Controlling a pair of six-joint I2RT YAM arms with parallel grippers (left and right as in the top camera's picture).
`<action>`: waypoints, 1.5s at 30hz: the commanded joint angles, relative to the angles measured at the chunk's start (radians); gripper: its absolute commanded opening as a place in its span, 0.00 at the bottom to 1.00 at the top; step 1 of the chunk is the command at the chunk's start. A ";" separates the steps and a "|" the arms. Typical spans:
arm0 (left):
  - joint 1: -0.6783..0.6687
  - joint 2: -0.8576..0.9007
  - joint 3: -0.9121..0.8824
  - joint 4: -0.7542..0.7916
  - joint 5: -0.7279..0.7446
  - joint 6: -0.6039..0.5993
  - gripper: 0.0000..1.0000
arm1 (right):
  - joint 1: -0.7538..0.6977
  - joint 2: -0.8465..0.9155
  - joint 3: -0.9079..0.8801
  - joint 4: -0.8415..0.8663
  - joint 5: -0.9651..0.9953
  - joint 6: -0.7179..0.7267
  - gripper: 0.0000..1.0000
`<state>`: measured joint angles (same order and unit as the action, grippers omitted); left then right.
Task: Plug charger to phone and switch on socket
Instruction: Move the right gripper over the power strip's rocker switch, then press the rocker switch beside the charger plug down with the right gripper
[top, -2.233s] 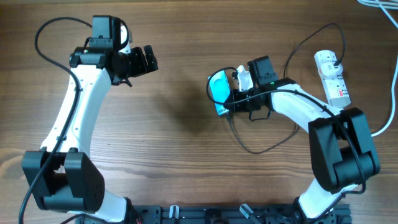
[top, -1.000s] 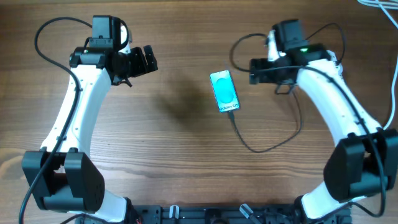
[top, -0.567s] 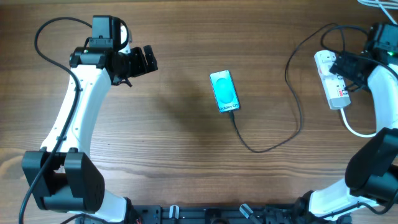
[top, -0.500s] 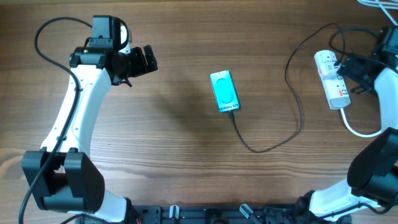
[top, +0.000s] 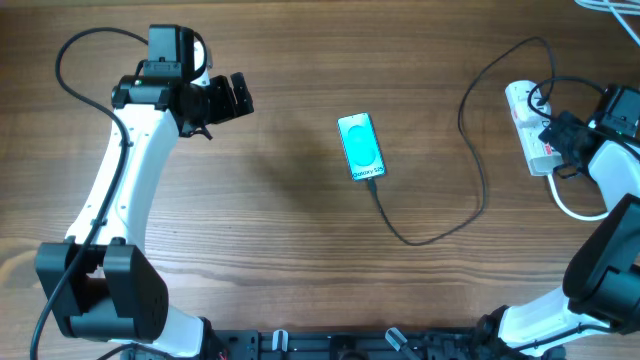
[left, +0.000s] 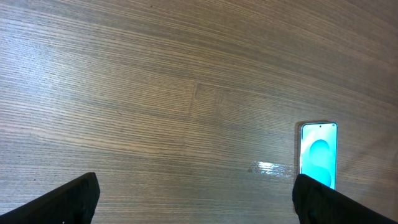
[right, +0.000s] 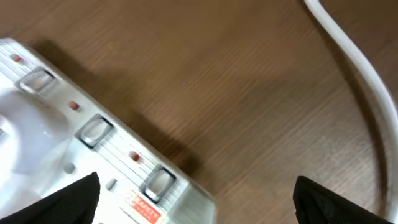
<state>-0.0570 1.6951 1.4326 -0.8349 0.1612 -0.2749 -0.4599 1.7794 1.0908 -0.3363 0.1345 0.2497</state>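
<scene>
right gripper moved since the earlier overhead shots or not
Yes. The right gripper was at the phone earlier; it has swung to the right and now sits by the lower right side of the socket.

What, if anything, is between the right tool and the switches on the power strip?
Nothing visible does. The right tool hangs open at the socket, and the wrist view shows its switches uncovered. The thick white cord lies off to one side of them.
</scene>
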 joint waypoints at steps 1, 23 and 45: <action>0.003 -0.021 0.007 0.000 -0.006 0.006 1.00 | 0.002 0.016 -0.005 0.034 -0.094 0.012 1.00; 0.003 -0.021 0.007 0.000 -0.006 0.006 1.00 | -0.009 0.170 -0.005 0.202 -0.057 0.065 1.00; 0.003 -0.021 0.007 0.000 -0.006 0.006 1.00 | -0.009 0.178 -0.005 0.167 -0.162 0.012 1.00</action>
<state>-0.0570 1.6951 1.4326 -0.8349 0.1612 -0.2749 -0.4835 1.9301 1.0958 -0.1482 0.0410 0.3050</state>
